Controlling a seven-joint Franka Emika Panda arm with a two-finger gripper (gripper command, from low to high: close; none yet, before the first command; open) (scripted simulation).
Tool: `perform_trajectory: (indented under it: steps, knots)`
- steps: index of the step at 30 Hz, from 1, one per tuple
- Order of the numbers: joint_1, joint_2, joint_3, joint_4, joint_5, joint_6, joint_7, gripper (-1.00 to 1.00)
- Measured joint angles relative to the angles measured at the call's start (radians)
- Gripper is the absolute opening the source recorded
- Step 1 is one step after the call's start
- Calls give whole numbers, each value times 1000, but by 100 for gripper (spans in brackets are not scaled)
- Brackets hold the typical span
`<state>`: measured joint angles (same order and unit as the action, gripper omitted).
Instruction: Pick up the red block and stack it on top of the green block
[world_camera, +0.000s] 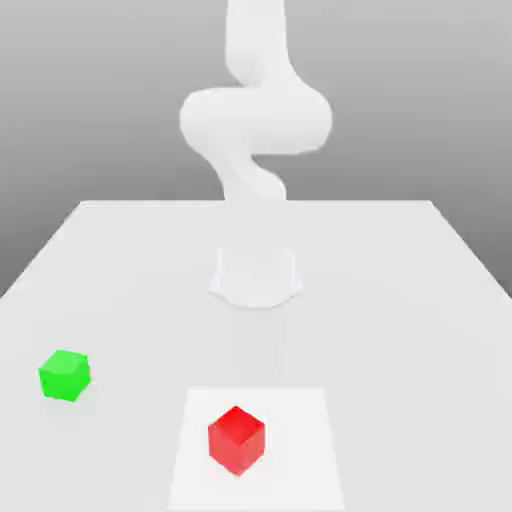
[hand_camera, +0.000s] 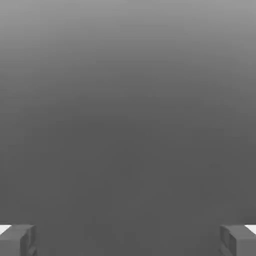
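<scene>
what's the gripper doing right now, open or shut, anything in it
Gripper: open, holding nothing; the red block sits on the white square.

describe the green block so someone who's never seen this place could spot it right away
Find the big pale table under the white robot arm. In the exterior view, look toward its left side, past the edge of the white square. The small bright block there is green, unlike the red one on the square.
</scene>
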<state>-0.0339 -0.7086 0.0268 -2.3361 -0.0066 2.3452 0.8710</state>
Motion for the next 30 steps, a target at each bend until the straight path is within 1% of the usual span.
perform_trajectory:
  steps: [10,16,21,23,27,28,30]
  knots:
    - [-113,370,86,-146,-38,184,297,0]
    - [-144,588,97,-232,-58,292,470,0]
    - [-153,766,96,-304,-33,384,584,0]
    - [-149,837,90,-308,-40,435,610,0]
    - [-125,982,57,-291,-84,554,649,0]
    - [-119,1006,49,-288,-92,574,655,-100]
    - [-119,1006,49,-288,-92,574,655,-100]
